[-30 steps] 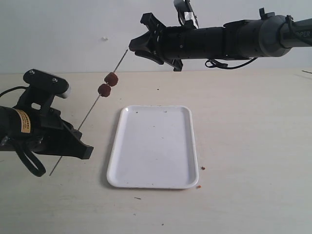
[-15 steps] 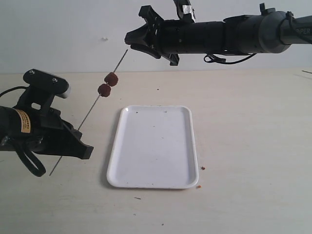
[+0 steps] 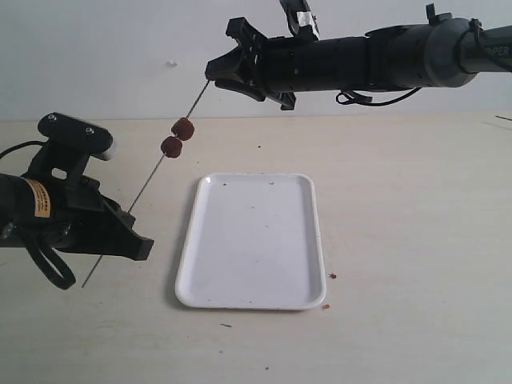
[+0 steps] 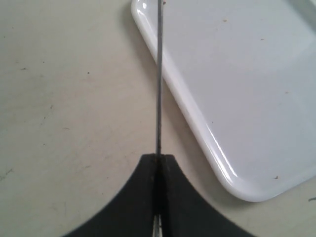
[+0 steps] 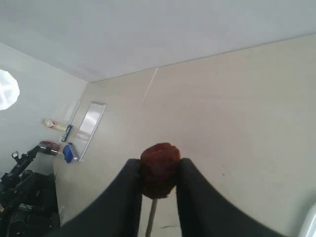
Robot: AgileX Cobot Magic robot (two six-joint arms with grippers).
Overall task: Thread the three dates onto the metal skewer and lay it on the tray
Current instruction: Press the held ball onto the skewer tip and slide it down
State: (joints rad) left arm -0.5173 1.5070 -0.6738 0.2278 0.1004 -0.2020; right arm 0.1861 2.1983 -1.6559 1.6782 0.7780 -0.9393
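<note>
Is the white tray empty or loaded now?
Empty, apart from tiny specks: the tray is bare white; the skewer with two dates is held beside it.

The skewer (image 3: 144, 188) slants left of the tray (image 3: 252, 240), two dates (image 3: 182, 128) on it past the tray's far-left corner, a third date (image 5: 159, 169) at its far tip.

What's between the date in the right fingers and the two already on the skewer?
Only bare skewer. The right gripper holds the third date at the upper tip of the skewer. The rod runs bare to the upper threaded date, with the lower threaded date just beyond. The left gripper clamps the skewer lower down.
</note>
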